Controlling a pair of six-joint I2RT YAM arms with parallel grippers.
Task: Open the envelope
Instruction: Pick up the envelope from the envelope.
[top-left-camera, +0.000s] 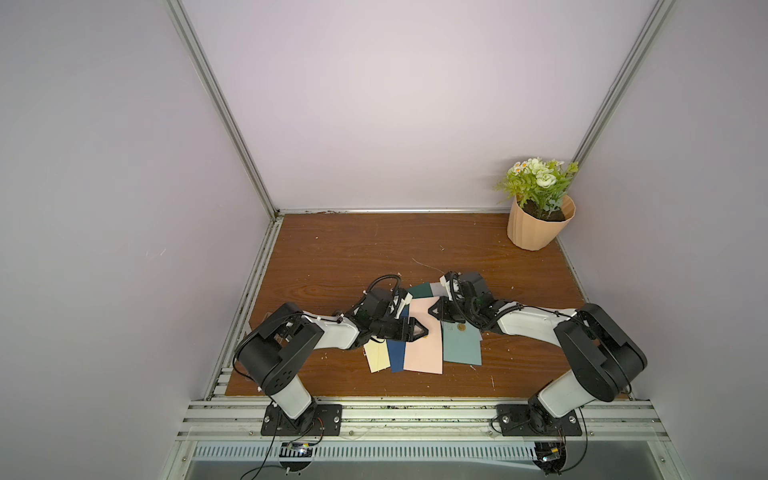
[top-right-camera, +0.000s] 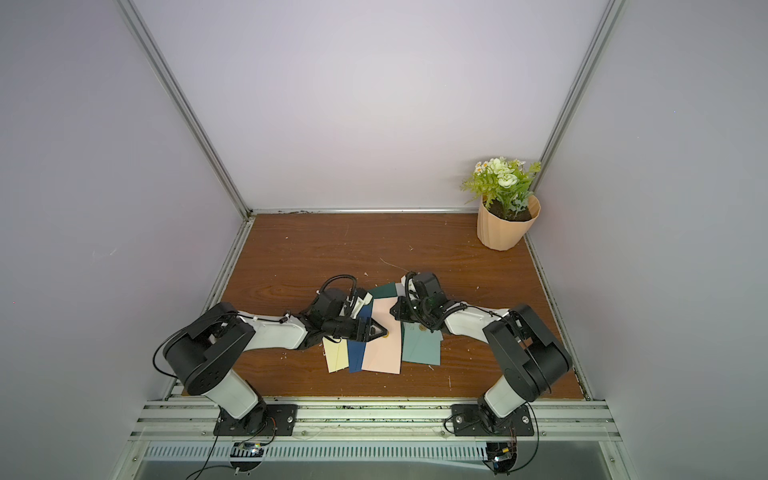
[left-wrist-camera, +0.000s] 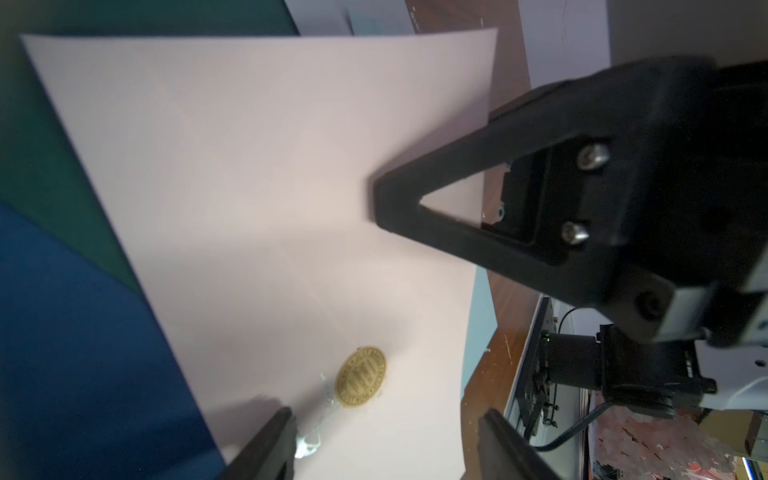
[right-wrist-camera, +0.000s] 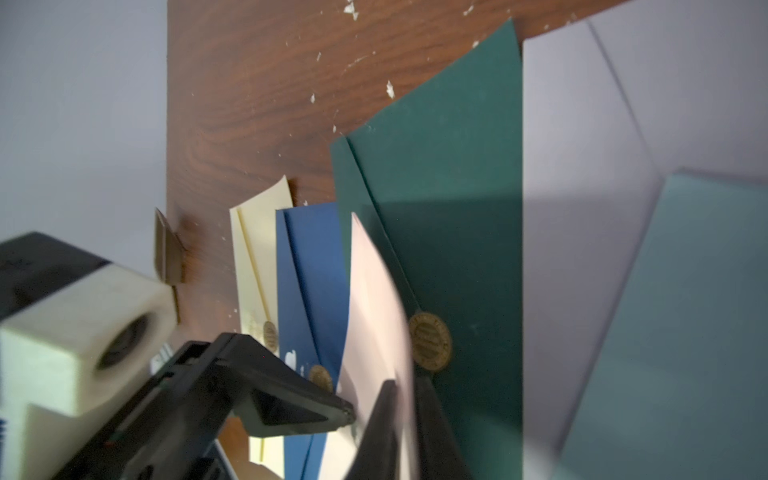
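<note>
**Jaws on the pink envelope: one pair pinching, one pair spread**

Right jaws are closed on the pink envelope (top-left-camera: 424, 349), gripping its edge near the far right corner. In the right wrist view the pink paper curls up between the two black fingers (right-wrist-camera: 384, 419), so that edge is lifted off the pile. We cannot tell whether they hold the flap alone or the whole thickness of the envelope.

Left jaws stand apart and hold nothing. They sit low over the same envelope, just beside its gold seal (left-wrist-camera: 360, 376), and one finger (left-wrist-camera: 270, 440) seems to touch the paper there. We read this as pinning: with the body held down, a pull from the right should peel the paper up instead of dragging the envelope away.

The envelope lies mid-worktop (top-left-camera: 332, 257) on top of a fan of others. A cream envelope (top-left-camera: 376, 357) and a navy envelope (top-left-camera: 397, 353) lie to its left. A sage-green envelope (top-left-camera: 463, 349) lies to its right, and a dark green envelope (top-left-camera: 424, 290) lies beyond it. Paper on paper probably slides easily, which makes the holding-down worthwhile. The seal looks stuck down, so we judge the opening barely begun.
</note>
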